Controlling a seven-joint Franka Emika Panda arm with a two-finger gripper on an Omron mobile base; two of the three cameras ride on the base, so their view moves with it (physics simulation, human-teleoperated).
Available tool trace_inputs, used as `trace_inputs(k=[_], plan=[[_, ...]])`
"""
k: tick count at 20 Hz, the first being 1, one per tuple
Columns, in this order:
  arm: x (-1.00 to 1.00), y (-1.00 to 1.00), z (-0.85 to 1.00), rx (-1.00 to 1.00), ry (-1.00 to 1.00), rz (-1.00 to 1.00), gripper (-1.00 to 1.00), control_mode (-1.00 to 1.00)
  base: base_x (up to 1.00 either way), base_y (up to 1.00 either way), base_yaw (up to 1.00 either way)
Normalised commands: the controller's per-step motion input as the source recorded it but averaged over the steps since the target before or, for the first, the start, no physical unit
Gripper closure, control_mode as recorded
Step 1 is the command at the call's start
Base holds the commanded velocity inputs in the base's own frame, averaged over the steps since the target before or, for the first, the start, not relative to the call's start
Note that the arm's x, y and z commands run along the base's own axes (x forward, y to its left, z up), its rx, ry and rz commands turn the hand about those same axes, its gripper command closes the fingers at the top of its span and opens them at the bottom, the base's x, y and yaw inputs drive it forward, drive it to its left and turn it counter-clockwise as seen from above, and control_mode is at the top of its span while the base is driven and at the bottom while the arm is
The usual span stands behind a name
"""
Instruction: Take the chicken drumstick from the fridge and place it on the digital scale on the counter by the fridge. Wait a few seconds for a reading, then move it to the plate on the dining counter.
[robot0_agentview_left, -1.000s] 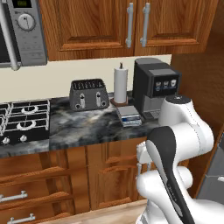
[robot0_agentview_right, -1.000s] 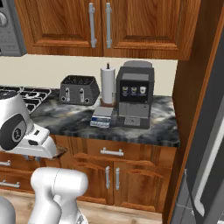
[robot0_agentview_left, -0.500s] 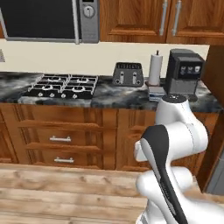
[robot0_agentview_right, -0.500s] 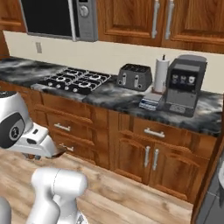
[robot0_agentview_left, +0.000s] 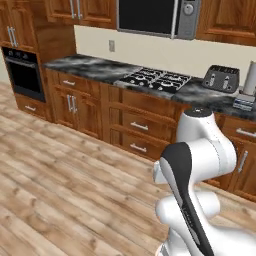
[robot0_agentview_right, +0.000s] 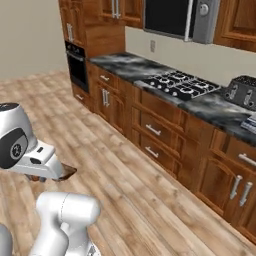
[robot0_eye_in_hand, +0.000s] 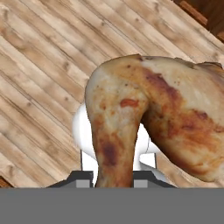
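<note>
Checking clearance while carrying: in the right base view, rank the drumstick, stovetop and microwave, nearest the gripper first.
1. chicken drumstick: clamped in the gripper, lower left.
2. stovetop: across the floor, on the counter.
3. microwave: higher, against the wall.

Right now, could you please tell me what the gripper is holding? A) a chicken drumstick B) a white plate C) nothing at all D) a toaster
A: in the hand view the gripper is shut on the golden-brown drumstick, which hangs over the wooden floor.
</note>
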Motion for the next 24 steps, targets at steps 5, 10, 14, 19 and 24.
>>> trace_inputs(k=[5,10,14,19,24], plan=[[0.00,0.00,0.00,0.00,0.00,0.00,1.00,1.00,-1.00,-0.19,0.48],[0.00,0.00,0.00,0.00,0.00,0.00,1.00,1.00,-1.00,-0.12,0.26],[0.00,0.00,0.00,0.00,0.00,0.00,1.00,1.00,-1.00,-0.04,0.18],[0.00,0.00,0.00,0.00,0.00,0.00,1.00,1.00,-1.00,0.04,0.07],[0.00,0.00,0.00,0.00,0.00,0.00,1.00,1.00,-1.00,0.58,-0.02]])
